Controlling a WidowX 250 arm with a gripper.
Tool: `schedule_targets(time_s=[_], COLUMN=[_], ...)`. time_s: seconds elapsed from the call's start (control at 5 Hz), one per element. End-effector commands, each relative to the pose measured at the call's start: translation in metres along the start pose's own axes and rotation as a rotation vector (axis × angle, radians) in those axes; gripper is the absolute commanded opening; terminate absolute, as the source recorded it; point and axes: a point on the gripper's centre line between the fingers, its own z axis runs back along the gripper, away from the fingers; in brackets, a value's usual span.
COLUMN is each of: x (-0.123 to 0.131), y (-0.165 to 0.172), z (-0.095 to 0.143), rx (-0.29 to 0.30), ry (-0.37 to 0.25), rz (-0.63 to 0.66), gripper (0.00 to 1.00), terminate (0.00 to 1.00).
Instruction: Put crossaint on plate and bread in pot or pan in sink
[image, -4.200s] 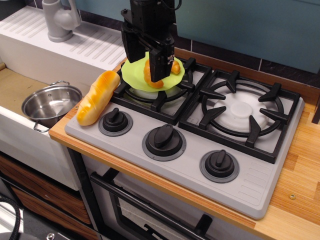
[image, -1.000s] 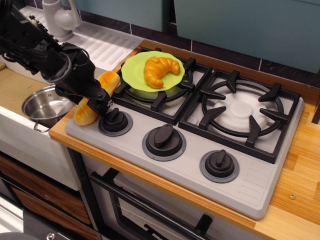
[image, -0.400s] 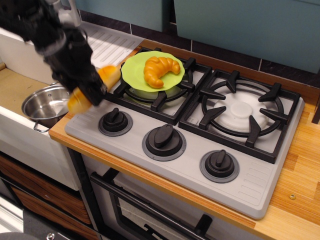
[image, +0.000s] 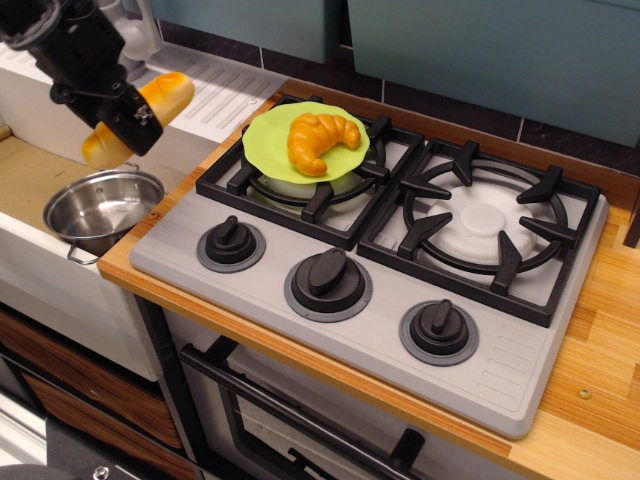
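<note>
The black robot gripper (image: 125, 118) is positioned at the upper left, above the white rectangular ceramic sink (image: 35, 270). Its jaws are closed around the middle of the glossy yellow-orange baguette-shaped toy bread (image: 165, 93). The loaf is held clear of all surfaces and tilted, with one end pointing up and right over the ribbed white drainboard (image: 215, 90) and the other end pointing down and left toward the basin.

The small round stainless-steel pot with loop handles (image: 100, 210) stands in the sink, directly below the gripper and the lower end of the loaf. The pot is apart from the bread.

The curved golden-brown toy crossaint (image: 318, 139) lies on the round lime-green plate (image: 265, 140). The plate rests on the black grate of the rear-left burner of the grey stove top (image: 330, 330).

Three black control knobs (image: 328, 275) sit in a row along the front of the stove. The grey tap (image: 130, 35) stands behind the gripper, partly hidden by it.
</note>
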Motion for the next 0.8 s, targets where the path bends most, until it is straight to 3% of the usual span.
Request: schedule_targets(time_s=[0.0,0.4,0.6], x=[0.005,-0.013,-0.02], y=[0.036,0.052,0.051], z=[-0.014,-0.044,-0.052], rx=[-0.028,-0.074,-0.066], ry=[-0.094,-0.14,-0.152], rz=[-0.058,-0.057,-0.048], gripper=[0.0,0.0,0.0], terminate=[0.0,0.0,0.0])
